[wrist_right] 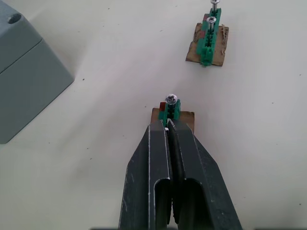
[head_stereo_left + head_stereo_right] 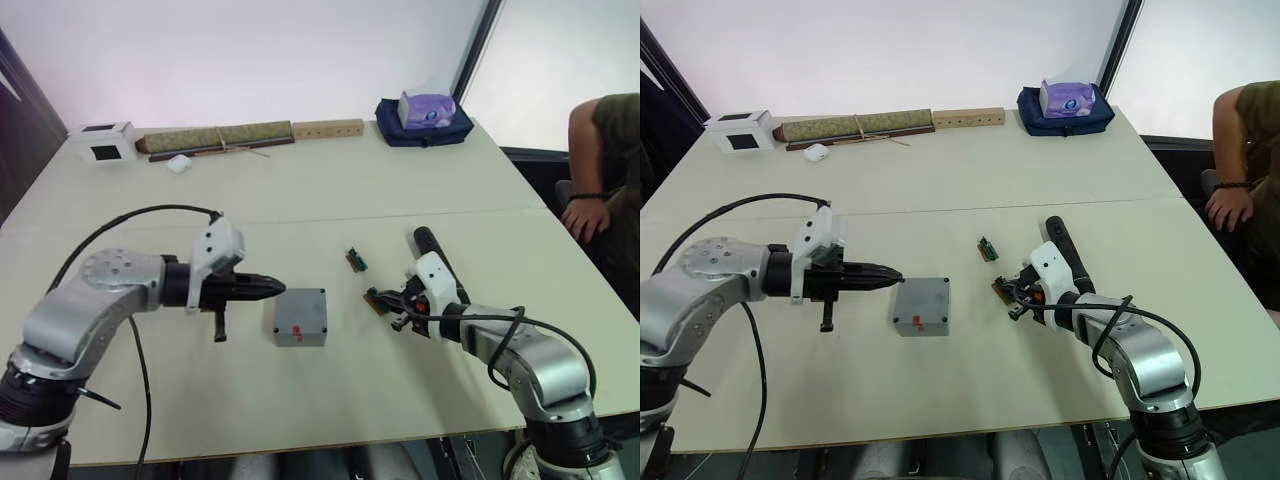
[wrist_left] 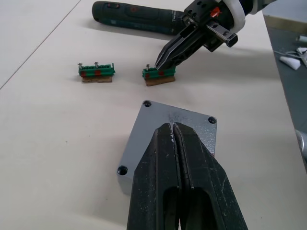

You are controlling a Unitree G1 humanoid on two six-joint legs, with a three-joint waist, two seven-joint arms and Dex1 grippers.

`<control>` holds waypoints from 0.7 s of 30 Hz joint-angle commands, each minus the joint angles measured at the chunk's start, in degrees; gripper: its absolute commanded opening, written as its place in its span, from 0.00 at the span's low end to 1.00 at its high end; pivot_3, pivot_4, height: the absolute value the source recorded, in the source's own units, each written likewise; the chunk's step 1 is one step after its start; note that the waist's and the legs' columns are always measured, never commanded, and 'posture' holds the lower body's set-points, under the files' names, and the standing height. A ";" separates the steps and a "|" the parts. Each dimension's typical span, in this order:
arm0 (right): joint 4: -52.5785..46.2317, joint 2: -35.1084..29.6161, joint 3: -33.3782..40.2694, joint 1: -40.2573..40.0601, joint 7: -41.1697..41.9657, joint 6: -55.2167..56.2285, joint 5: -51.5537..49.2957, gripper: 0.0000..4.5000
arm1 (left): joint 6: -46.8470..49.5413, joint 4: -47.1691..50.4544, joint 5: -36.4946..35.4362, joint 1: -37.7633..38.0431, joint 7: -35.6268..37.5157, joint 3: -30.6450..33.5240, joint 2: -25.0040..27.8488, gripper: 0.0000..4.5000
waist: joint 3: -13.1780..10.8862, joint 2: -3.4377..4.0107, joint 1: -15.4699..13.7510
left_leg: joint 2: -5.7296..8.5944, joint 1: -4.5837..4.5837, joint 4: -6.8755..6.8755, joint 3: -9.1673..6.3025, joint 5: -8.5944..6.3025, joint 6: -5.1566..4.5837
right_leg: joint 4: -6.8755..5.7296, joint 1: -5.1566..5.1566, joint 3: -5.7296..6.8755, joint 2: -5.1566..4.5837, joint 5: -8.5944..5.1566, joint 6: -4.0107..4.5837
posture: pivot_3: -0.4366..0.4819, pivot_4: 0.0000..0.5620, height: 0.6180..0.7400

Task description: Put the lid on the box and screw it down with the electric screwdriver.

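Note:
The grey lid (image 2: 300,312), with a small red mark near its front edge, sits on the grey box (image 1: 24,81); a seam shows between them. My left gripper (image 2: 282,288) is shut and empty, its tips over the lid's left edge. My right gripper (image 1: 168,125) is shut, its tips touching the near end of a green screw holder (image 1: 171,106) that has a screw standing in it, right of the box. The black-blue electric screwdriver (image 2: 432,250) lies on the table just behind my right gripper.
A second green screw holder (image 2: 356,260) lies behind the box. Along the far edge are a white carton (image 2: 105,142), a long olive bundle (image 2: 215,137), a wooden block (image 2: 328,128) and a blue bag (image 2: 425,125). A person's arm (image 2: 590,200) is at the right.

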State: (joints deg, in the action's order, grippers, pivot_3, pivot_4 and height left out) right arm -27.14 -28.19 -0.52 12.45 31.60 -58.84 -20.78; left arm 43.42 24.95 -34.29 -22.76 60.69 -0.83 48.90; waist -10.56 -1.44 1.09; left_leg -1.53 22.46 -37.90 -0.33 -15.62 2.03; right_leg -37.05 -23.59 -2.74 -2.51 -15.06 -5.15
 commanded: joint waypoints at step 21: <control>-2.60 -1.26 -10.18 21.21 2.53 -6.97 -9.75 0.01 | -2.64 0.36 1.09 1.80 -1.08 1.38 1.06 0.00 | -0.11 0.04 -0.09 | -0.01 0.15 0.10 0.01 0.00 0.00 | 0.03 -0.17 0.02 -0.05 0.00 -0.01 | 0.48 0.27 1.00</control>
State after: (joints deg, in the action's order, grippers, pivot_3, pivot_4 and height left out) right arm -29.93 -29.54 -9.82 32.29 33.69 -67.66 -31.25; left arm 41.69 23.72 -33.21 -20.79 59.98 -0.87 49.55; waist -10.67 -1.41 1.00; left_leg -1.53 22.65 -37.81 -0.32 -15.63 2.03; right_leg -37.01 -23.79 -2.74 -2.58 -15.06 -5.16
